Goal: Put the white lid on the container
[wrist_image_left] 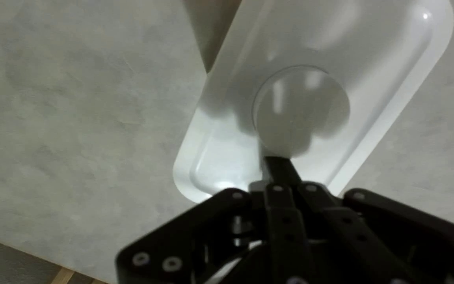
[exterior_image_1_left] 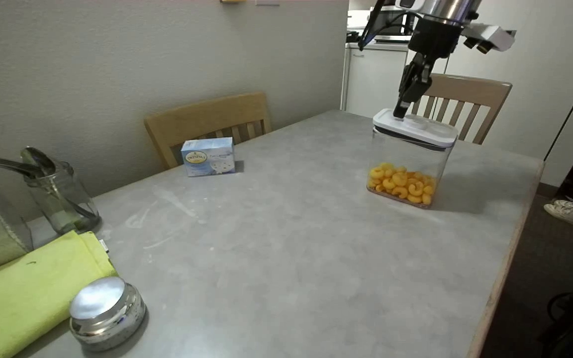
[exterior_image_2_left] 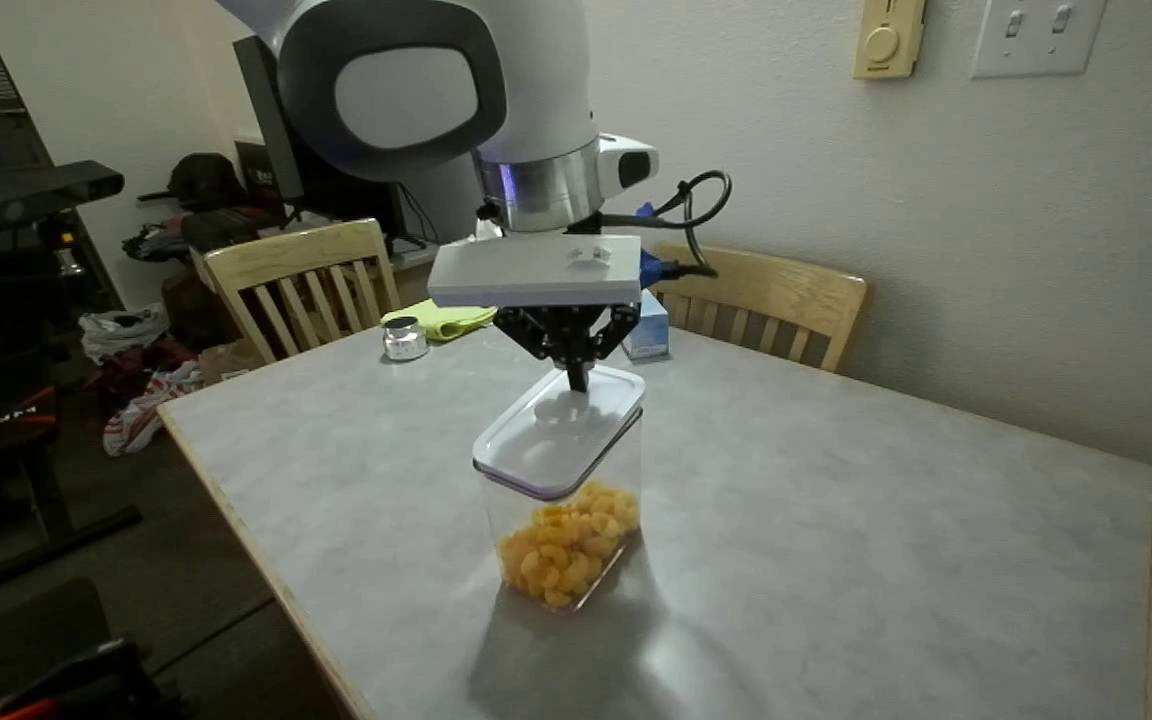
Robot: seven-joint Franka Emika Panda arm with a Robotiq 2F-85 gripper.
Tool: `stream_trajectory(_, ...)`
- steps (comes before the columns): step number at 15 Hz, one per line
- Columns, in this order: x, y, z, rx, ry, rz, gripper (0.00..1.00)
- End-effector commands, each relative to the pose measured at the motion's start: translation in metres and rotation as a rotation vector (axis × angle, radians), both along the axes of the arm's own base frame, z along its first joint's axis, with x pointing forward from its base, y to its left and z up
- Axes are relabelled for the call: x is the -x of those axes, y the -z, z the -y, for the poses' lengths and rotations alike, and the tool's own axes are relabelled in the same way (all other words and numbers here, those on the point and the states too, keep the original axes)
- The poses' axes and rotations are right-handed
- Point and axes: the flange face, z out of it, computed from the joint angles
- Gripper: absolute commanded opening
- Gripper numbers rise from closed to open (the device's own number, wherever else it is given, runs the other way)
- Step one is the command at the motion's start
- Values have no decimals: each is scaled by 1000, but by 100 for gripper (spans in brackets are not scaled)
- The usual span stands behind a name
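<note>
Evidently the lid [exterior_image_2_left: 548, 442] was where the task wanted it: directly below the hand [exterior_image_2_left: 578, 384], over the mouth of the container [exterior_image_1_left: 408, 161]. A dark seal [exterior_image_1_left: 409, 138] showed under the white rim, so whether the lid was pushed fully home could not be told.

The hand appeared to hold nothing. It was fully closed, its fingers together in one narrow tip that pointed down at the edge of the lid's round button [wrist_image_left: 303, 110]; actual contact could not be made out. The closed tip was probably meant for pressing, though a push so far off the button's middle might tilt it instead. The container stood upright on the table [exterior_image_1_left: 266, 253] right under the hand, presumably to take a downward push, and the pasta [exterior_image_1_left: 401, 183] low inside likely steadied it.

Well apart from the hand stood a tea box [exterior_image_1_left: 209, 157], its gold oval label [exterior_image_1_left: 196, 157] seeming to read "Twinings"; the smaller words were too blurred. Farther from the hand, a metal jar [exterior_image_1_left: 107, 313] stood beside a yellow cloth [exterior_image_1_left: 33, 293], perhaps out of the work's way. Neither carried legible writing, nor did the lid.
</note>
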Motion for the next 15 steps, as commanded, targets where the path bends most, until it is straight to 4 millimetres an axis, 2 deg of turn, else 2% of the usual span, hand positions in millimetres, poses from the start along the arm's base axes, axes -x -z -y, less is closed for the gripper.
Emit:
stream_trajectory(1, 14, 3, 7, 44, 15, -28, 0)
stream_trajectory(5, 18, -3, 11, 97, 48, -62, 0)
stream_trajectory(9, 14, -8, 10, 112, 65, -45, 0)
stream_trajectory(15, 10, -39, 2, 131, 63, 22, 0)
